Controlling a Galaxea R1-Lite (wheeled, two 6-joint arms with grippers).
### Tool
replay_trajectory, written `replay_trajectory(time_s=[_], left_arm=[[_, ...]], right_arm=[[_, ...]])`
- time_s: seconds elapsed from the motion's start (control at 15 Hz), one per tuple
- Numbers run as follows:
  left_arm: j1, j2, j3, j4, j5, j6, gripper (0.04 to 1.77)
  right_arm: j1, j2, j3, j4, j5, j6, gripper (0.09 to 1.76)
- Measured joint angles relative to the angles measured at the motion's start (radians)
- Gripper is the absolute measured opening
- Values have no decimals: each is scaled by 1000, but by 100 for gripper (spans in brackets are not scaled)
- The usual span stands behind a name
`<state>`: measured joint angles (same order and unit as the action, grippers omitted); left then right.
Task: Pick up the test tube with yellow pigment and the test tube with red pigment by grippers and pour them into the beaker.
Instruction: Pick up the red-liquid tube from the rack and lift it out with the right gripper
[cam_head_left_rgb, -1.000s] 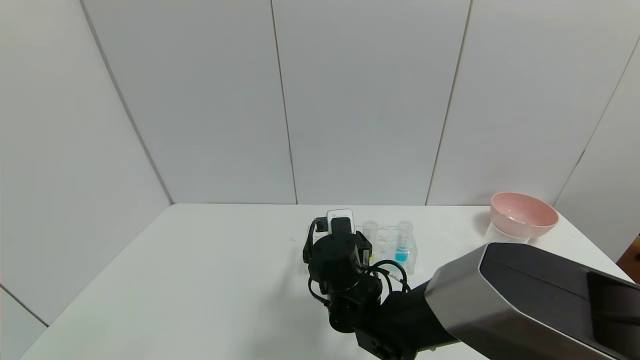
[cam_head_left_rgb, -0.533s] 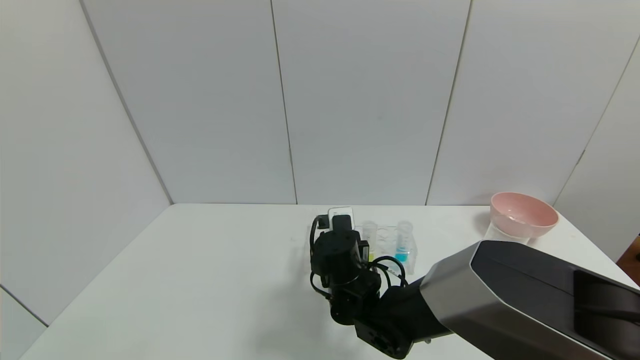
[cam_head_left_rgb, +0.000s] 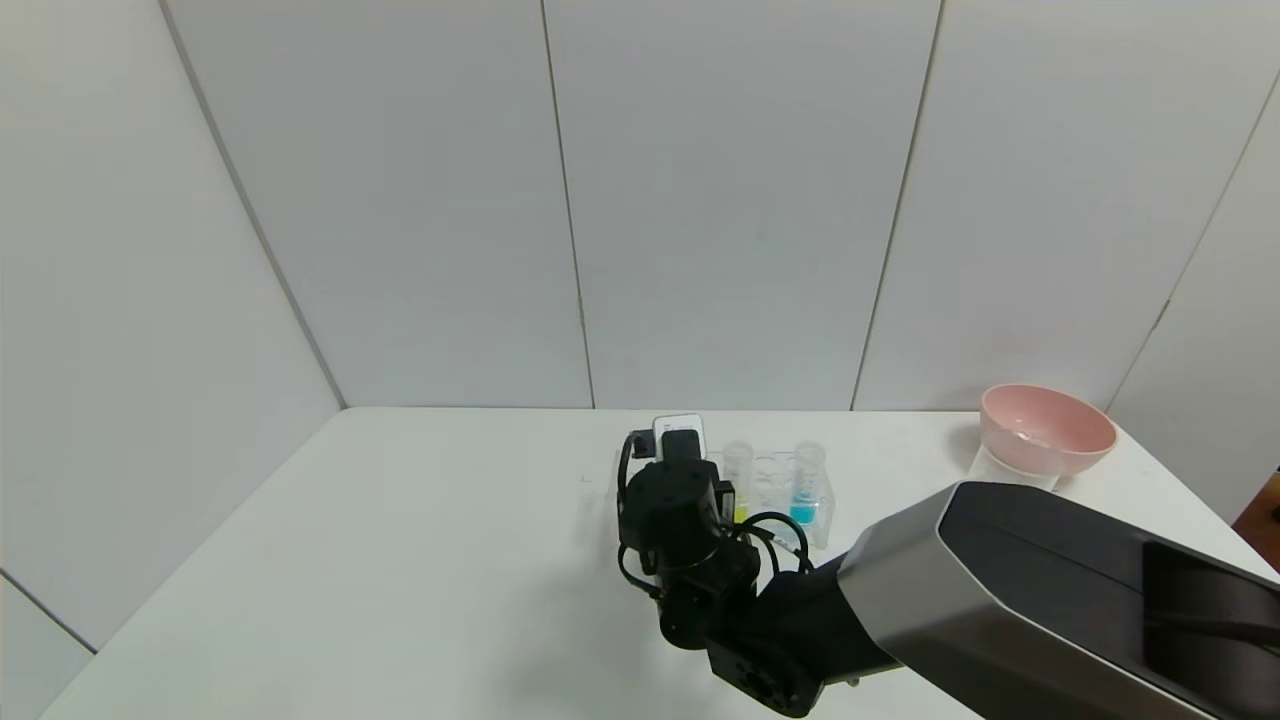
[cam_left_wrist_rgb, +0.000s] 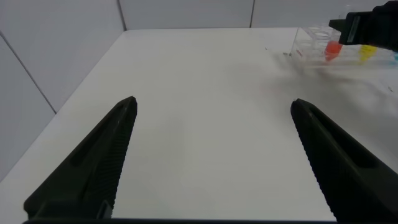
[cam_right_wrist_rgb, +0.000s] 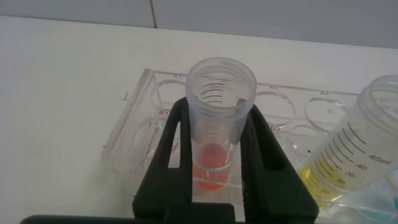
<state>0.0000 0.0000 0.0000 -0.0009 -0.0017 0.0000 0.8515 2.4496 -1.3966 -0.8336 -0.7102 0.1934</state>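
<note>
Right claw: I see it closed around the red tube, in the rack.
Left claw: wide open, empty.
Risk: I may tilt while lifting; the rack could drag or spill.

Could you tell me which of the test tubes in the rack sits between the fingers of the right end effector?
The test tube with red pigment: the right end effector brackets it, while the yellow tube stands beside it, outside the fingers.

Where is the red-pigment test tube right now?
The test tube with red pigment stands in the clear rack between the right gripper fingers, beside the yellow tube.
</note>
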Motion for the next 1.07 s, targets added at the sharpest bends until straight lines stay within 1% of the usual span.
replay_trajectory(time_s=[0.33, 0.53, 0.87, 1.07], left_arm=[[0, 0, 0, 0, 0, 0, 176], [0, 0, 0, 0, 0, 0, 176], [0, 0, 0, 0, 0, 0, 176], [0, 0, 0, 0, 0, 0, 176]], right_arm=[[1, -25, -3, 0, -1, -5, 50], [0, -60, -6, -2, -1, -34, 50], [11, -138, -19, -1, 4, -67, 50], [10, -217, -17, 20, 2, -69, 50]])
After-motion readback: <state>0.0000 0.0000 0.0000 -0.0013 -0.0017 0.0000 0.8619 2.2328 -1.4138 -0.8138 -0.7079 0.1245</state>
